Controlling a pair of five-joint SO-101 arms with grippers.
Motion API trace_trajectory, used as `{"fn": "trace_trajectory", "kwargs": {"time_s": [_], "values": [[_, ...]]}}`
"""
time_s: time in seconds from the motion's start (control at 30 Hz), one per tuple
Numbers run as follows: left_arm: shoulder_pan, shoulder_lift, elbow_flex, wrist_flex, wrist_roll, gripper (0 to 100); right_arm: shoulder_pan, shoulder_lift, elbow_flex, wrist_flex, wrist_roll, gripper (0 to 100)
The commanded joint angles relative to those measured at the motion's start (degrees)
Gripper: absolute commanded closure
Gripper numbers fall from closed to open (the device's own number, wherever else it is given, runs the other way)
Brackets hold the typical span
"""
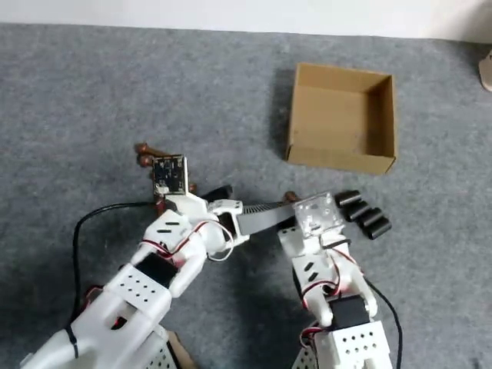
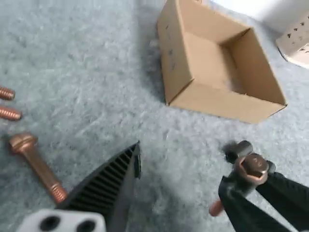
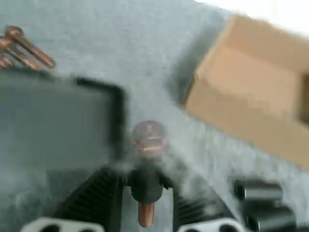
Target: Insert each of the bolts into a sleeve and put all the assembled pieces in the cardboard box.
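Observation:
My right gripper [image 3: 146, 189] is shut on a black sleeve [image 3: 146, 186] with a copper bolt [image 3: 148, 137] through it, head up and tip sticking out below. In the left wrist view the same bolt head [image 2: 252, 166] shows in the black sleeve, clamped by the right gripper's fingers [image 2: 241, 203]. My left gripper [image 1: 265, 209] stands open just beside that piece, and its ribbed finger [image 2: 108, 186] is free of it. Three loose bolts [image 2: 34, 164] lie on the grey carpet. Several black sleeves [image 1: 363, 213] lie near the right arm. The cardboard box [image 1: 342, 157] holds nothing.
Loose bolts [image 1: 144, 156] lie behind the left arm's wrist camera. A black cable [image 1: 84, 231] runs along the left arm. A pale object [image 1: 486, 71] sits at the far right edge. Open carpet lies between the arms and the box.

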Motion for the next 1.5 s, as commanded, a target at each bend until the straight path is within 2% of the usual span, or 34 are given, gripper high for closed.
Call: {"fn": "trace_trajectory", "kwargs": {"time_s": [0.0, 0.37, 0.5, 0.7, 0.9, 1.47], "values": [[-0.9, -0.2, -2.1, 0.1, 0.4, 38, 1.1, -0.8, -1.4, 2.4, -0.8, 99.4], [-3.9, -0.1, -1.5, -0.1, 0.3, 38, 1.2, 1.9, -10.4, 7.3, 0.3, 99.4], [-3.9, -0.1, -1.5, -0.1, -3.3, 38, 1.2, 14.3, -16.5, 6.7, 0.4, 99.4], [-3.9, -0.1, -1.2, -0.1, -3.5, 38, 2.4, 34.1, -29.6, 2.0, -1.8, 99.4], [-3.8, -0.1, 0.0, -0.2, -3.5, 38, 3.7, 51.8, -47.3, 1.6, -4.6, 99.4], [-3.8, -0.1, 0.0, -0.2, -3.6, 38, 7.3, 89.3, -83.3, 2.0, -6.9, 99.4]]}}
